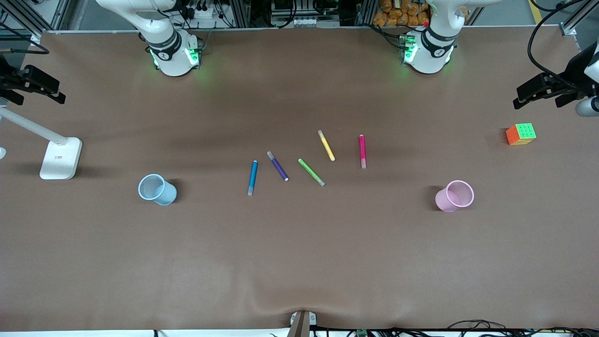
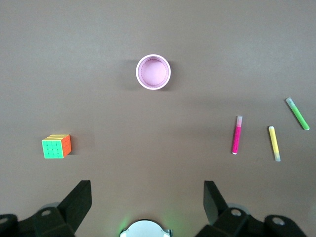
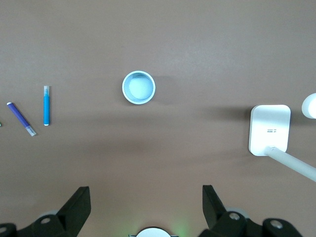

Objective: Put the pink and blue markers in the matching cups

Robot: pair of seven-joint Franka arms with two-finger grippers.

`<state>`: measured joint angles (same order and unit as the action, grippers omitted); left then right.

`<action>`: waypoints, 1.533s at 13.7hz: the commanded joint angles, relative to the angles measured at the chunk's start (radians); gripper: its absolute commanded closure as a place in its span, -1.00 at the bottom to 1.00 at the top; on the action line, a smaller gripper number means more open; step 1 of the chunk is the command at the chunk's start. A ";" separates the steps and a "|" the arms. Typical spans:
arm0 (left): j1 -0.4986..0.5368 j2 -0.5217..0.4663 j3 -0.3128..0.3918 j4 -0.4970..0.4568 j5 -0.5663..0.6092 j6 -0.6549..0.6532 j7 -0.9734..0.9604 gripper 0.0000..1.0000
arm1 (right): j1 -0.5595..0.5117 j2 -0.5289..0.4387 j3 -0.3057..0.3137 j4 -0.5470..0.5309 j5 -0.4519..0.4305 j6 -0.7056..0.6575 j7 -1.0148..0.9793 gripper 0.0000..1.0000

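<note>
Five markers lie flat in a loose row on the brown table [image 1: 299, 262], and I take the green marker [image 1: 311, 172] at the middle as the landmark. The blue marker [image 1: 252, 177] lies toward the right arm's end from it, past the purple marker [image 1: 277, 165]; the blue cup [image 1: 157, 189] stands upright farther that way, well apart. The pink marker [image 1: 362, 150] lies toward the left arm's end from the green one, past the yellow marker [image 1: 326, 145]; the pink cup [image 1: 455, 195] stands upright farther on, with a colour cube [image 1: 521, 134] near that end. The left tool [image 2: 147, 197] hangs high over the table, fingers spread wide and empty. The right tool [image 3: 146, 200] does likewise, near a white lamp base [image 1: 61, 158].
</note>
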<state>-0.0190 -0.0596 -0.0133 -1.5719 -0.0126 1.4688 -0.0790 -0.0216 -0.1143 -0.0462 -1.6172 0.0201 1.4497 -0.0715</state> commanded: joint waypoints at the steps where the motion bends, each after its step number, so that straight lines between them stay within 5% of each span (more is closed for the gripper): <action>1: 0.008 0.009 -0.004 0.027 0.013 -0.024 0.002 -1.00 | 0.008 -0.010 -0.001 -0.004 -0.008 -0.014 -0.007 -1.00; 14: -0.013 0.070 -0.014 0.055 -0.029 -0.033 -0.004 -1.00 | 0.026 -0.005 0.025 -0.004 -0.008 -0.005 0.022 -1.00; 21: -0.071 0.214 -0.037 0.075 -0.095 -0.031 -0.103 -1.00 | 0.025 0.001 0.040 -0.006 -0.006 -0.002 0.058 -1.00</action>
<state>-0.0596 0.0875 -0.0468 -1.5499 -0.0797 1.4589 -0.1167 -0.0002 -0.1136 -0.0179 -1.6189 0.0201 1.4431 -0.0509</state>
